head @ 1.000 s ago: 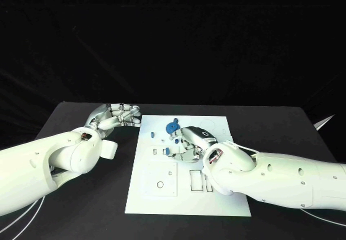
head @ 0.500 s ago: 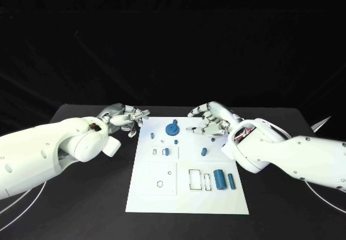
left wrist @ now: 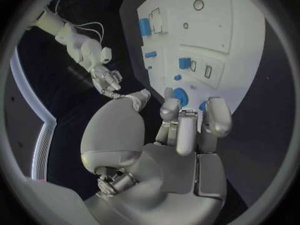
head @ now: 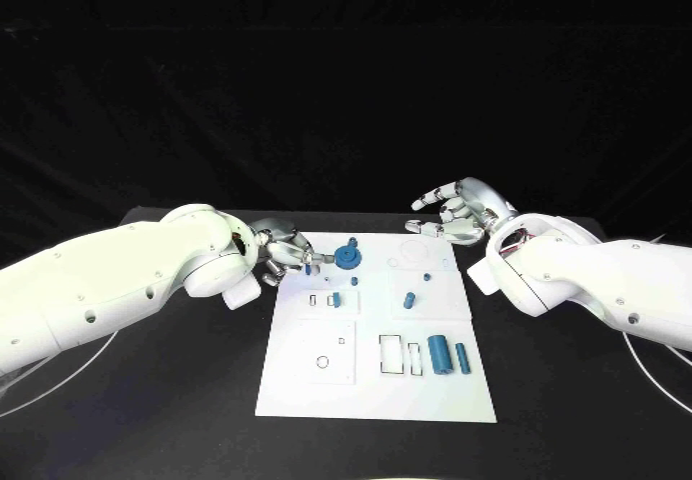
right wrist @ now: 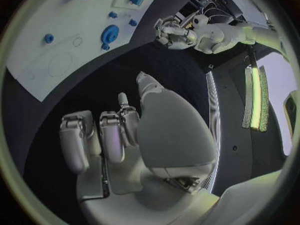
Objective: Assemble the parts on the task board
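Cylinders come first on the near stretch of the task board [head: 310,395]: a thick blue cylinder [head: 438,355] lies beside a thinner blue pin [head: 463,356], both just right of two narrow rectangular slots. To their left, a raised square panel carries an oval cutout and a small hole.

Further along the board, a small blue block [head: 335,299] sits in a row of little recesses on the left half, and a short blue peg [head: 410,298] lies on the right half, well apart from it.

Beyond these, a round blue gear [head: 346,258] stands on the board near its far left part, with a small blue piece [head: 352,241] just behind it and another tiny one [head: 307,269] toward the left edge.

The left hand [head: 286,254] sits at the board's left edge, just beside the gear, its fingers curled inward; whether the fingertips touch a part I cannot tell, and the wrist view shows nothing held in it.

Farthest off, the right hand [head: 459,216] hovers above the board's far right corner, fingers apart and loosely bent, grasping nothing.
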Motion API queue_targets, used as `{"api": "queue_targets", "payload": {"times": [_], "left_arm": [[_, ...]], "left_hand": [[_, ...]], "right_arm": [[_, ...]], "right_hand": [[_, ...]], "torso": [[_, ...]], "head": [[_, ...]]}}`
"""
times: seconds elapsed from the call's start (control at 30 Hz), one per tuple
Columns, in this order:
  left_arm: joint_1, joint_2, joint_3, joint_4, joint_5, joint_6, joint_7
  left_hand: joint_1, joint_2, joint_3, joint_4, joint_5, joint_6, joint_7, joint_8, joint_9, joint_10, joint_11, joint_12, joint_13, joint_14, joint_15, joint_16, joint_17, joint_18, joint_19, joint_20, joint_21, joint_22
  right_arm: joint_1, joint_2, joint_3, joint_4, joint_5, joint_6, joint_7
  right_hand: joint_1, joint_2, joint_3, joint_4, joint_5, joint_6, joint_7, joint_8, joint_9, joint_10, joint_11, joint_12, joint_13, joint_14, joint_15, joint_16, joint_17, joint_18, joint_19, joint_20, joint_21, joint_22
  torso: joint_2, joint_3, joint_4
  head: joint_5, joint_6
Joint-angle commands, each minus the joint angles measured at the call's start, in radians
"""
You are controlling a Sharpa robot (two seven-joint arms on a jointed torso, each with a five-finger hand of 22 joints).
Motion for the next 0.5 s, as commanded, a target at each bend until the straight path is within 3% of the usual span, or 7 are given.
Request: {"api": "queue_targets", "payload": {"times": [0.03,0.1,0.23,0.5], "left_arm": [[0.006,0.019,-0.001,-0.009,-0.147,0.109,-0.091],[0.009,0.036,-0.002,-0.021,-0.166,0.133,-0.099],[0.015,0.065,-0.008,-0.045,-0.188,0.169,-0.109],[0.019,0.113,-0.016,-0.088,-0.202,0.201,-0.117]], "left_hand": [[-0.007,0.003,-0.004,0.0,0.001,-0.004,-0.004,0.005,0.003,-0.001,0.003,0.009,0.006,0.055,-0.007,0.0,0.142,-0.003,-0.007,-0.001,0.0,-0.009],[-0.01,0.003,-0.006,0.0,0.001,-0.004,-0.004,0.006,0.005,0.002,0.003,0.014,0.013,0.057,-0.007,0.002,0.146,-0.004,-0.005,0.0,0.002,-0.005],[-0.04,0.006,-0.026,0.001,0.001,-0.004,-0.005,0.009,0.02,0.001,0.002,0.02,0.02,0.058,-0.007,0.005,0.15,-0.005,-0.004,0.0,0.006,0.003],[-0.052,0.007,-0.037,0.001,0.001,-0.009,-0.004,0.007,0.026,-0.003,0.003,0.018,0.019,0.056,-0.007,0.003,0.148,-0.005,-0.005,0.0,0.006,0.005]], "right_arm": [[0.001,0.002,0.0,-0.006,0.037,-0.018,0.018],[0.001,0.003,0.0,-0.011,0.038,-0.02,0.016],[0.002,0.004,0.0,-0.016,0.038,-0.019,0.01],[0.002,0.011,0.0,-0.028,0.037,-0.014,0.004]], "right_hand": [[-0.004,0.009,0.005,-0.001,0.001,0.004,-0.001,0.003,0.001,0.004,-0.002,0.006,0.118,0.106,-0.004,0.006,0.263,-0.007,0.105,-0.003,0.005,0.263],[-0.004,0.009,0.006,-0.001,0.001,0.004,-0.001,0.004,0.001,0.003,-0.002,0.006,0.118,0.106,-0.004,0.006,0.263,-0.007,0.105,-0.003,0.005,0.263],[-0.004,0.009,0.006,-0.001,0.0,0.004,-0.001,0.004,0.001,0.003,-0.002,0.005,0.118,0.106,-0.004,0.006,0.263,-0.007,0.105,-0.003,0.005,0.263],[-0.007,0.009,0.005,0.0,0.0,0.004,-0.001,0.005,0.001,0.001,-0.002,0.003,0.116,0.106,-0.005,0.006,0.263,-0.007,0.105,-0.003,0.005,0.263]], "torso": [[-0.003,0.003,-0.0024],[-0.003,0.002,-0.0018],[-0.002,0.0035,-0.0018],[0.0,0.0015,-0.0032]], "head": [[0.003,-0.003],[0.004,-0.006],[0.005,-0.01],[0.005,-0.013]]}}
